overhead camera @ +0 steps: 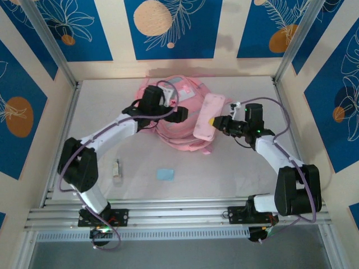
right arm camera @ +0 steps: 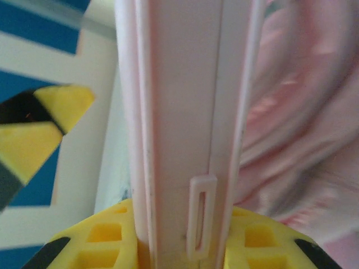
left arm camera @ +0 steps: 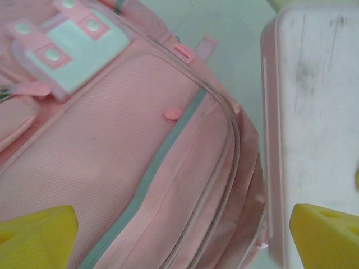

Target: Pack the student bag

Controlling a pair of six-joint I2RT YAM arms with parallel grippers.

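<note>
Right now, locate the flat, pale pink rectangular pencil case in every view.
Top external: pencil case right of centre, beside the soft pink fabric backpack.
Left wrist: case along the right edge.
Right wrist: case edge-on, top to bottom through the centre.
Shared landmark: the backpack beside it.

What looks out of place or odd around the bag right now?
The pencil case, pinched at its edge by the right gripper, is held tilted beside the student bag, not inside it. Dark scuffs mark its pale face. Nothing looks spilled.
</note>
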